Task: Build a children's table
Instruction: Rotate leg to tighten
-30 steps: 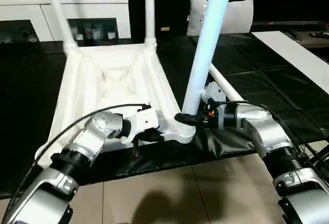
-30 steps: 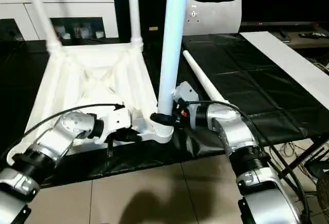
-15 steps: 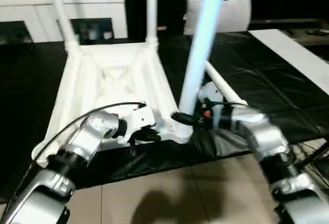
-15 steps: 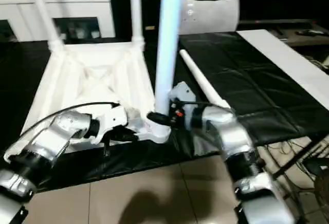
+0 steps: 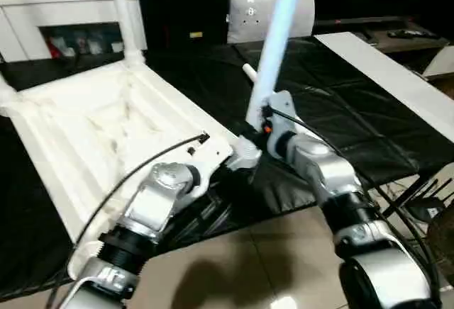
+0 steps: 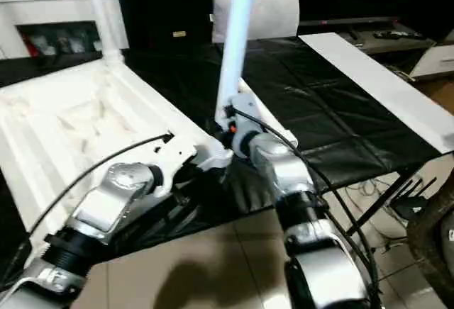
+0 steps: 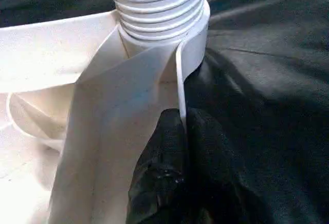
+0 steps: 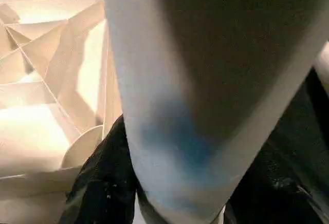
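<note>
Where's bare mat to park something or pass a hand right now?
Free: the black mat between the loose leg and the white board, up to the pillow. Crowded: the near corner socket, where the right gripper holds the upright leg and the left gripper pinches the tabletop rim.

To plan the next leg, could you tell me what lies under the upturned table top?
The table top rests ribs-up on a black mat, which covers a raised work table. Whatever sits directly beneath the top is hidden.
</note>
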Controlling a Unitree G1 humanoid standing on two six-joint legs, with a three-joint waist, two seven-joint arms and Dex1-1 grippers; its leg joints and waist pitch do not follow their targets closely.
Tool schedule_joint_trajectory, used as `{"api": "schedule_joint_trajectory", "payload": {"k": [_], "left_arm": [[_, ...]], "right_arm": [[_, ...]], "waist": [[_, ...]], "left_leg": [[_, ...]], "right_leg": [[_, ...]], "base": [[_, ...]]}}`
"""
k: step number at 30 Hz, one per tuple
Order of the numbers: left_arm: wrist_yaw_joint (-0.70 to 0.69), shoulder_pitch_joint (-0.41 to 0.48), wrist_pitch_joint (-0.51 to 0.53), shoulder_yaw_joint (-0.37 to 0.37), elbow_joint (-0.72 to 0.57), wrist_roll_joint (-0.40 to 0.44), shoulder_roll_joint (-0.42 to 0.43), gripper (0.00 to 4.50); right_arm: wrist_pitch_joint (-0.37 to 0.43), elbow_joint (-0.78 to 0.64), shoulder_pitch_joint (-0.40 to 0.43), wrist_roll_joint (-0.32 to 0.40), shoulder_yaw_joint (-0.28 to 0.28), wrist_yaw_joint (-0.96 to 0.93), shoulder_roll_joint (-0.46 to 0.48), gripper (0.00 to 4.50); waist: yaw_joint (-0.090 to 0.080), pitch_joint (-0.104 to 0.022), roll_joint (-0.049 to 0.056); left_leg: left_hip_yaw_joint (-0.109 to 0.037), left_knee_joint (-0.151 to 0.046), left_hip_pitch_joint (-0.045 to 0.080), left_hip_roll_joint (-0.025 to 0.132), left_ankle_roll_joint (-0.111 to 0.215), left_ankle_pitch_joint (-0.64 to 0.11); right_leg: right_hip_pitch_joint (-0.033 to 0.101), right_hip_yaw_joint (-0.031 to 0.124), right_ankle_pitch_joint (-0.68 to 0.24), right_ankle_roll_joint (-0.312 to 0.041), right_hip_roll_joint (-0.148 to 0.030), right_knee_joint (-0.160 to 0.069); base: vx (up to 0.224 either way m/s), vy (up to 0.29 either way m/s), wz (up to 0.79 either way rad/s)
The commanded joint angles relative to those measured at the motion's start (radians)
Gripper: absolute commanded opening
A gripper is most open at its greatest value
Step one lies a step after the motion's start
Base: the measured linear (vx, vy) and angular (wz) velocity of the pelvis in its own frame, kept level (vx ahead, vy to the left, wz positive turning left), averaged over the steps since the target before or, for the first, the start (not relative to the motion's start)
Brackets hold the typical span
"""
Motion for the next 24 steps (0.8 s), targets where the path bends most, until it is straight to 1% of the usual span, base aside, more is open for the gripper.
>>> {"api": "schedule_joint_trajectory", "payload": {"k": [1,2,3,4,5,6,7,8,9,10,11,12,13,14,15,16,17,18,19,20,21,23,24], "left_arm": [[-0.027,0.013,0.015,-0.047,-0.050,0.010,0.007,0.00],[-0.031,0.014,0.008,-0.050,-0.049,0.014,0.015,0.00],[-0.039,0.016,-0.005,-0.052,-0.045,0.019,0.023,0.00],[-0.042,0.017,-0.008,-0.052,-0.044,0.019,0.025,0.00],[-0.043,0.017,-0.011,-0.052,-0.044,0.016,0.025,0.00],[-0.046,0.016,-0.017,-0.050,-0.041,0.011,0.026,0.00],[-0.048,0.015,-0.022,-0.048,-0.039,0.007,0.028,0.00],[-0.050,0.011,-0.030,-0.045,-0.032,0.006,0.030,0.00],[-0.050,0.006,-0.035,-0.044,-0.024,0.000,0.038,0.00],[-0.050,0.006,-0.035,-0.044,-0.024,0.000,0.038,0.00],[-0.050,0.004,-0.036,-0.044,-0.022,-0.001,0.040,0.00],[-0.050,0.000,-0.042,-0.041,-0.013,-0.002,0.045,0.00],[-0.049,-0.004,-0.047,-0.039,-0.006,-0.002,0.048,0.00],[-0.051,-0.010,-0.055,-0.034,0.005,-0.004,0.053,0.00],[-0.051,-0.010,-0.055,-0.034,0.005,-0.004,0.053,0.00],[-0.052,-0.012,-0.059,-0.032,0.009,-0.005,0.056,0.00],[-0.053,-0.014,-0.064,-0.029,0.016,-0.006,0.059,0.00],[-0.055,-0.016,-0.069,-0.028,0.021,-0.007,0.062,0.00],[-0.057,-0.017,-0.074,-0.025,0.025,-0.008,0.065,0.00],[-0.060,-0.019,-0.082,-0.023,0.033,-0.011,0.070,0.00],[-0.066,-0.020,-0.094,-0.023,0.042,-0.013,0.077,0.00],[-0.074,-0.023,-0.108,-0.022,0.056,-0.017,0.084,0.00],[-0.109,-0.029,-0.169,-0.032,0.095,-0.019,0.106,0.00]], "right_arm": [[0.068,0.123,0.034,-0.031,0.021,-0.016,0.009,1.86],[0.060,0.130,0.031,-0.031,0.020,-0.014,0.008,1.86],[0.044,0.146,0.026,-0.026,0.016,-0.010,0.007,2.21],[0.037,0.153,0.023,-0.024,0.013,-0.011,0.006,2.21],[0.027,0.164,0.019,-0.022,0.008,-0.014,0.004,2.21],[0.017,0.172,0.016,-0.020,0.003,-0.013,0.000,2.45],[0.009,0.179,0.014,-0.018,0.000,-0.008,-0.003,2.61],[-0.003,0.180,0.015,-0.019,0.000,0.000,-0.009,2.63],[-0.028,0.184,0.015,-0.025,0.001,0.018,-0.018,2.67],[-0.028,0.184,0.015,-0.025,0.001,0.018,-0.018,2.77],[-0.033,0.183,0.016,-0.026,0.002,0.023,-0.020,2.77],[-0.052,0.177,0.021,-0.028,0.003,0.040,-0.029,2.95],[-0.063,0.167,0.027,-0.026,0.003,0.055,-0.037,3.09],[-0.073,0.155,0.035,-0.018,0.003,0.084,-0.050,3.09],[-0.073,0.155,0.035,-0.018,0.003,0.084,-0.050,3.25],[-0.079,0.146,0.040,-0.016,0.005,0.100,-0.059,3.25],[-0.086,0.133,0.049,-0.015,0.009,0.121,-0.071,3.39],[-0.094,0.126,0.054,-0.014,0.012,0.138,-0.080,3.49],[-0.100,0.113,0.061,-0.011,0.015,0.159,-0.089,3.54],[-0.113,0.092,0.075,-0.007,0.019,0.194,-0.103,3.59],[-0.130,0.063,0.092,0.002,0.023,0.238,-0.119,3.76],[-0.142,0.031,0.111,0.013,0.024,0.281,-0.136,3.94],[-0.167,-0.034,0.147,0.041,0.023,0.376,-0.178,3.98]], "waist": [[0.008,-0.041,0.012],[0.009,-0.040,0.012],[0.009,-0.041,0.015],[0.010,-0.041,0.014],[0.009,-0.041,0.016],[0.009,-0.040,0.016],[0.010,-0.039,0.019],[0.010,-0.040,0.021],[0.013,-0.042,0.022],[0.015,-0.043,0.021],[0.020,-0.043,0.021],[0.021,-0.044,0.018],[0.023,-0.044,0.023],[0.025,-0.045,0.023],[0.026,-0.046,0.023],[0.029,-0.048,0.022],[0.032,-0.050,0.022],[0.036,-0.053,0.021],[0.041,-0.053,0.021],[0.042,-0.053,0.020],[0.047,-0.055,0.019],[0.050,-0.055,0.017],[0.049,-0.051,0.017]], "left_leg": [[-0.015,-0.080,-0.013,0.041,0.000,-0.237],[-0.012,-0.077,-0.008,0.041,0.004,-0.232],[-0.011,-0.076,-0.006,0.041,0.004,-0.227],[-0.010,-0.076,-0.006,0.041,0.003,-0.226],[-0.010,-0.076,-0.006,0.041,0.000,-0.226],[-0.010,-0.077,-0.006,0.042,-0.004,-0.231],[-0.009,-0.076,-0.003,0.043,-0.009,-0.240],[-0.010,-0.077,-0.004,0.043,-0.011,-0.242],[-0.008,-0.075,-0.001,0.044,-0.014,-0.244],[-0.007,-0.074,-0.001,0.043,-0.013,-0.236],[-0.005,-0.073,-0.002,0.045,-0.012,-0.232],[-0.007,-0.074,-0.004,0.043,-0.007,-0.204],[-0.005,-0.071,-0.002,0.044,-0.001,-0.179],[-0.004,-0.069,-0.004,0.043,0.005,-0.156],[-0.003,-0.067,-0.003,0.043,0.007,-0.146],[-0.002,-0.064,-0.002,0.043,0.014,-0.122],[-0.001,-0.062,-0.002,0.042,0.018,-0.108],[0.000,-0.058,-0.003,0.041,0.029,-0.076],[0.001,-0.056,-0.003,0.040,0.039,-0.053],[0.002,-0.055,-0.004,0.039,0.045,-0.053],[0.002,-0.053,-0.005,0.038,0.053,-0.046],[0.002,-0.052,-0.008,0.038,0.066,-0.040],[0.002,-0.052,-0.008,0.037,0.071,-0.063]], "right_leg": [[0.037,0.057,-0.227,-0.178,-0.065,-0.075],[0.034,0.059,-0.220,-0.182,-0.065,-0.077],[0.035,0.059,-0.214,-0.187,-0.065,-0.077],[0.035,0.059,-0.212,-0.188,-0.064,-0.077],[0.036,0.059,-0.211,-0.191,-0.064,-0.075],[0.036,0.059,-0.217,-0.195,-0.064,-0.076],[0.034,0.059,-0.217,-0.195,-0.062,-0.078],[0.036,0.059,-0.216,-0.196,-0.062,-0.076],[0.035,0.059,-0.212,-0.203,-0.062,-0.076],[0.036,0.060,-0.199,-0.207,-0.062,-0.075],[0.036,0.061,-0.187,-0.207,-0.065,-0.076],[0.043,0.059,-0.160,-0.211,-0.060,-0.068],[0.041,0.060,-0.126,-0.218,-0.060,-0.065],[0.044,0.060,-0.093,-0.227,-0.060,-0.062],[0.045,0.060,-0.077,-0.231,-0.059,-0.061],[0.047,0.060,-0.038,-0.242,-0.058,-0.056],[0.048,0.061,-0.014,-0.248,-0.059,-0.053],[0.051,0.061,0.038,-0.258,-0.058,-0.047],[0.051,0.060,0.071,-0.267,-0.056,-0.044],[0.051,0.060,0.077,-0.269,-0.056,-0.044],[0.053,0.061,0.090,-0.273,-0.057,-0.041],[0.055,0.060,0.103,-0.268,-0.056,-0.039],[0.052,0.058,0.071,-0.264,-0.054,-0.044]], "base": [[0.000,0.000,0.00],[0.000,0.000,0.00],[0.000,0.000,0.00],[0.000,0.000,0.00],[0.000,0.000,0.00],[0.000,0.000,0.00],[0.000,0.000,0.00],[0.000,0.000,0.00],[0.000,0.000,0.00],[0.000,0.000,0.00],[0.000,0.000,0.00],[0.000,0.000,0.00],[0.000,0.000,0.00],[0.000,0.000,0.00],[0.000,0.000,0.00],[0.000,0.000,0.00],[0.000,0.000,0.00],[0.000,0.000,0.00],[0.000,0.000,0.00],[0.000,0.000,0.00],[0.000,0.000,0.00],[0.000,0.000,0.00],[0.000,0.000,0.00]]}}
